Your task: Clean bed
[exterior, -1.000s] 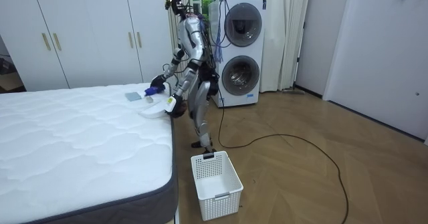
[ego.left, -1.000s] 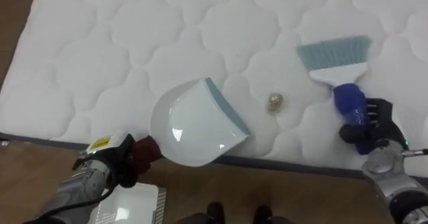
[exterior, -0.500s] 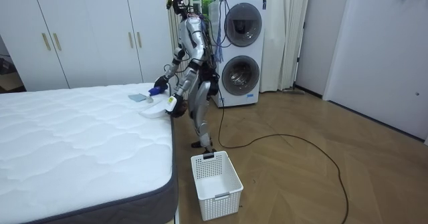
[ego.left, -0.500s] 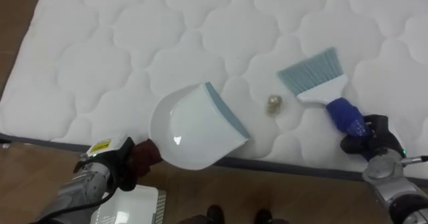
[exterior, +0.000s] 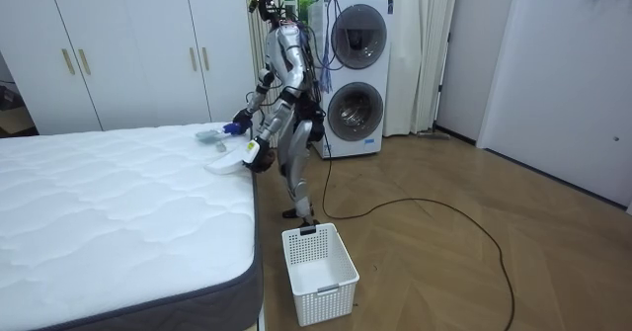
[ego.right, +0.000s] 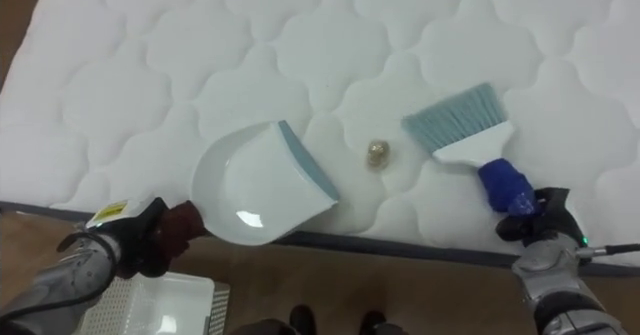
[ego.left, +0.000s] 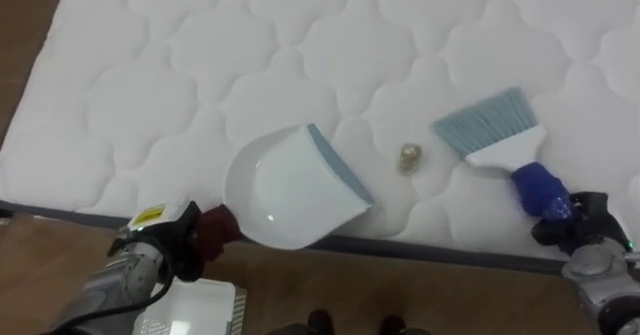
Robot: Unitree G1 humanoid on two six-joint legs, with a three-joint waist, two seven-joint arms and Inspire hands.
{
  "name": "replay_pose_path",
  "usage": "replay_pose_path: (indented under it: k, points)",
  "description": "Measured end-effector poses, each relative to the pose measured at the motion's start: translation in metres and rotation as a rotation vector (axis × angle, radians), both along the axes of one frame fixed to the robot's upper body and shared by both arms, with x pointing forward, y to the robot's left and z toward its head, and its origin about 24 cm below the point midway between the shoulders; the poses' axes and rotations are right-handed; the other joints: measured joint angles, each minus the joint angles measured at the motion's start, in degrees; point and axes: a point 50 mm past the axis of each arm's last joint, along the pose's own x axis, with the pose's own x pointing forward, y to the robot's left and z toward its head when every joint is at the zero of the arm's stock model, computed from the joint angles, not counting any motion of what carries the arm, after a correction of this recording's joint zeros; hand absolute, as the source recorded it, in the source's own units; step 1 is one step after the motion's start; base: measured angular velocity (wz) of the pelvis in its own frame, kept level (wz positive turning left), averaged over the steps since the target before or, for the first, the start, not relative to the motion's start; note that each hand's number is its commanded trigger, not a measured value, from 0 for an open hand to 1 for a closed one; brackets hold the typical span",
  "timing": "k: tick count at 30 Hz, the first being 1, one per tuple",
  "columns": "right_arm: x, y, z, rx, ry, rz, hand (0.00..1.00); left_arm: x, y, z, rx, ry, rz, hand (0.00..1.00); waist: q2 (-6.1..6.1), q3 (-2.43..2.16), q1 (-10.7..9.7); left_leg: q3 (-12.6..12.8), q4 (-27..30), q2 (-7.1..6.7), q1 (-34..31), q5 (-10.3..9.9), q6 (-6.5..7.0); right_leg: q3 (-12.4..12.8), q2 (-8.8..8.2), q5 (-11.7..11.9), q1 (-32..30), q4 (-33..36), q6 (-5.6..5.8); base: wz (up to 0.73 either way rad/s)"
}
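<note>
A small scrap (ego.left: 409,156) lies on the bed (ego.left: 200,65); left of it sits the dustpan (ego.left: 285,190), handle gripped by the left hand (ego.left: 185,240). Right of it, the right hand (ego.left: 580,220) clasps the brush (ego.left: 495,135).

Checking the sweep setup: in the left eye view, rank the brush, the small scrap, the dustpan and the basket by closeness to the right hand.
1. Brush, held in the right hand.
2. Small scrap, on the mattress, centre.
3. Dustpan, at its edge, left.
4. Basket, on the floor, lower left.
</note>
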Motion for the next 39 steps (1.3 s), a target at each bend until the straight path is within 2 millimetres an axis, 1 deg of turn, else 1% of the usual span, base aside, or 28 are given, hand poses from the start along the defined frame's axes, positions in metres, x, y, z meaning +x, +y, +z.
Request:
replay_pose_path:
  k: [1, 3, 4, 5, 6, 7, 9, 10, 11, 12, 13, 14, 15, 16, 18, 19, 21, 22, 24, 26, 29, 34, 36, 39]
  points:
    - [-0.001, -0.002, 0.001, -0.010, 0.004, 0.001, 1.00, 0.001, 0.001, 0.001, 0.017, -0.004, -0.007, 1.00, -0.16, -0.01, -0.1, 0.0, 0.0, 0.00, 0.0, 0.0, 0.00, 0.0, 0.00, 0.0, 0.0, 0.0, 0.01, 0.00]
    - [-0.002, -0.010, 0.004, -0.096, 0.058, 0.043, 1.00, 0.005, 0.007, 0.008, 0.078, -0.023, -0.026, 1.00, -1.09, 0.03, -0.1, 0.0, 0.1, -0.03, 0.0, 0.0, 0.01, 0.1, -0.01, 0.0, -0.1, 0.1, 0.01, 0.00]
    - [-0.002, -0.011, 0.006, -0.120, 0.071, 0.059, 1.00, 0.005, 0.010, 0.009, 0.087, -0.025, -0.024, 1.00, -1.35, 0.01, -0.2, 0.0, 0.1, -0.02, 0.0, 0.0, 0.01, 0.0, 0.00, 0.0, 0.0, 0.1, 0.01, 0.00]
    - [-0.002, -0.016, 0.009, -0.173, 0.096, 0.090, 1.00, 0.006, 0.012, 0.011, 0.106, -0.030, -0.027, 1.00, -1.82, -0.11, -0.4, -0.1, 0.1, -0.01, -0.1, 0.0, 0.01, -0.1, 0.02, 0.0, 0.0, 0.1, 0.00, 0.00]
    - [-0.002, -0.023, 0.015, -0.241, 0.124, 0.127, 1.00, 0.008, 0.013, 0.014, 0.134, -0.041, -0.044, 1.00, -2.29, -0.11, -0.3, -0.1, 0.1, -0.01, -0.1, 0.0, 0.01, -0.1, 0.03, 0.0, 0.0, 0.1, 0.00, 0.00]
    - [-0.002, -0.027, 0.018, -0.275, 0.137, 0.142, 1.00, 0.009, 0.013, 0.016, 0.146, -0.049, -0.052, 1.00, -2.51, -0.09, -0.1, -0.1, 0.1, -0.02, -0.1, 0.0, 0.01, -0.1, 0.02, 0.0, -0.1, 0.1, 0.00, 0.00]
    - [-0.001, -0.042, 0.032, -0.421, 0.198, 0.211, 1.00, 0.010, 0.017, 0.021, 0.194, -0.076, -0.070, 1.00, -3.39, -0.06, 0.2, -0.1, 0.3, 0.06, -0.1, 0.0, 0.01, -0.1, 0.14, 0.0, 0.0, 0.1, 0.00, 0.00]
    - [0.003, -0.047, 0.040, -0.506, 0.233, 0.261, 1.00, 0.010, 0.020, 0.021, 0.207, -0.076, -0.060, 1.00, -3.75, 0.01, 0.2, -0.1, 0.3, 0.11, 0.0, 0.0, 0.01, -0.1, 0.17, 0.0, 0.0, 0.1, -0.05, -0.04]
    - [0.006, -0.049, 0.045, -0.549, 0.248, 0.287, 1.00, 0.010, 0.021, 0.022, 0.212, -0.078, -0.059, 1.00, -3.90, 0.05, 0.2, 0.0, 0.5, 0.21, 0.0, 0.0, 0.01, 0.0, 0.29, 0.1, 0.0, 0.1, -0.09, -0.05]
    - [0.009, -0.051, 0.052, -0.633, 0.277, 0.340, 1.00, 0.010, 0.022, 0.022, 0.231, -0.080, -0.068, 1.00, -4.35, 0.01, 0.2, 0.0, 0.6, 0.35, 0.0, 0.0, 0.00, 0.0, 0.41, 0.2, 0.1, 0.0, -0.20, -0.03]
    - [0.014, -0.053, 0.059, -0.721, 0.309, 0.402, 1.00, 0.010, 0.023, 0.023, 0.253, -0.084, -0.079, 1.00, -4.83, 0.01, 0.4, 0.0, 0.4, 0.41, 0.0, 0.0, -0.03, 0.0, 0.49, 0.2, 0.0, 0.0, -0.23, -0.04]
    - [0.017, -0.053, 0.063, -0.767, 0.327, 0.436, 1.00, 0.010, 0.024, 0.024, 0.259, -0.088, -0.080, 1.00, -4.97, 0.03, 0.5, 0.0, 0.4, 0.48, 0.0, 0.0, -0.04, -0.1, 0.53, 0.2, 0.0, 0.0, -0.27, 0.00]
    - [0.023, -0.054, 0.071, -0.855, 0.362, 0.494, 1.00, 0.011, 0.025, 0.025, 0.262, -0.091, -0.081, 1.00, -5.17, 0.07, 0.6, 0.1, 0.3, 0.57, 0.0, 0.0, -0.08, -0.2, 0.56, 0.3, 0.0, -0.1, -0.34, 0.00]
    - [0.026, -0.054, 0.075, -0.894, 0.375, 0.522, 1.00, 0.011, 0.025, 0.026, 0.264, -0.093, -0.083, 1.00, -5.26, 0.12, 0.6, 0.1, 0.3, 0.57, 0.0, 0.0, -0.09, -0.2, 0.57, 0.3, 0.0, -0.1, -0.35, 0.00]
    - [0.035, -0.054, 0.088, -1.002, 0.411, 0.593, 1.00, 0.014, 0.026, 0.032, 0.289, -0.113, -0.105, 1.00, -6.06, 0.45, 1.1, 0.1, 0.2, 0.58, 0.0, 0.0, -0.13, -0.4, 0.53, 0.3, 0.0, -0.2, -0.40, 0.00]
    - [0.038, -0.053, 0.091, -1.025, 0.416, 0.611, 1.00, 0.014, 0.027, 0.034, 0.294, -0.118, -0.108, 1.00, -6.33, 0.50, 1.2, 0.1, 0.1, 0.59, 0.0, 0.0, -0.15, -0.4, 0.53, 0.2, -0.1, -0.2, -0.43, 0.00]
    - [0.048, -0.047, 0.100, -1.101, 0.430, 0.667, 1.00, 0.015, 0.034, 0.039, 0.319, -0.122, -0.110, 1.00, -7.53, 0.44, 1.4, 0.1, 0.3, 0.59, 0.0, 0.0, -0.26, -0.4, 0.52, 0.2, -0.1, -0.1, -0.53, 0.00]
    - [0.051, -0.045, 0.101, -1.125, 0.436, 0.682, 1.00, 0.015, 0.036, 0.041, 0.325, -0.123, -0.109, 1.00, -7.83, 0.45, 1.6, 0.1, 0.5, 0.62, 0.0, 0.1, -0.28, -0.3, 0.55, 0.2, -0.1, -0.1, -0.53, 0.00]
    - [0.061, -0.037, 0.111, -1.233, 0.478, 0.779, 1.00, 0.021, 0.037, 0.046, 0.337, -0.129, -0.119, 1.00, -8.87, 0.49, 2.2, 0.1, 0.8, 0.78, 0.0, 0.1, -0.29, -0.3, 0.70, 0.2, 0.0, -0.1, -0.55, -0.02]
    - [0.067, -0.033, 0.118, -1.283, 0.496, 0.817, 1.00, 0.025, 0.036, 0.050, 0.343, -0.131, -0.135, 1.00, -9.32, 0.53, 2.8, 0.0, 0.9, 0.85, -0.1, 0.0, -0.32, -0.5, 0.79, 0.2, 0.1, -0.4, -0.58, 0.00]
    - [0.075, -0.025, 0.125, -1.314, 0.504, 0.854, 1.00, 0.026, 0.039, 0.052, 0.347, -0.117, -0.143, 1.00, -9.39, 0.53, 3.0, -0.5, 0.8, 1.22, -0.2, 0.0, -0.41, -0.9, 1.40, 0.8, 0.8, -1.6, -0.63, 0.03]
    - [0.075, -0.023, 0.124, -1.324, 0.577, 0.889, 1.00, 0.029, 0.037, 0.055, 0.339, -0.109, -0.157, 1.00, -9.76, 0.64, 3.6, -1.8, 1.2, 1.37, -1.0, -0.1, -0.54, -2.1, 1.75, 1.1, 1.2, -2.8, -0.67, 0.09]
    - [0.073, -0.026, 0.122, -1.331, 0.622, 0.892, 1.00, 0.031, 0.036, 0.057, 0.334, -0.113, -0.167, 1.00, -9.81, 0.67, 4.5, -1.8, 1.3, 1.67, -1.4, -0.1, -0.56, -2.1, 2.14, 1.5, 1.2, -3.3, -0.70, -0.04]
    - [0.073, -0.027, 0.121, -1.331, 0.629, 0.893, 1.00, 0.032, 0.035, 0.058, 0.331, -0.110, -0.171, 1.00, -9.75, 0.71, 4.6, -2.3, 1.3, 1.82, -1.5, -0.1, -0.57, -2.6, 2.43, 1.7, 1.8, -4.3, -0.70, 0.05]
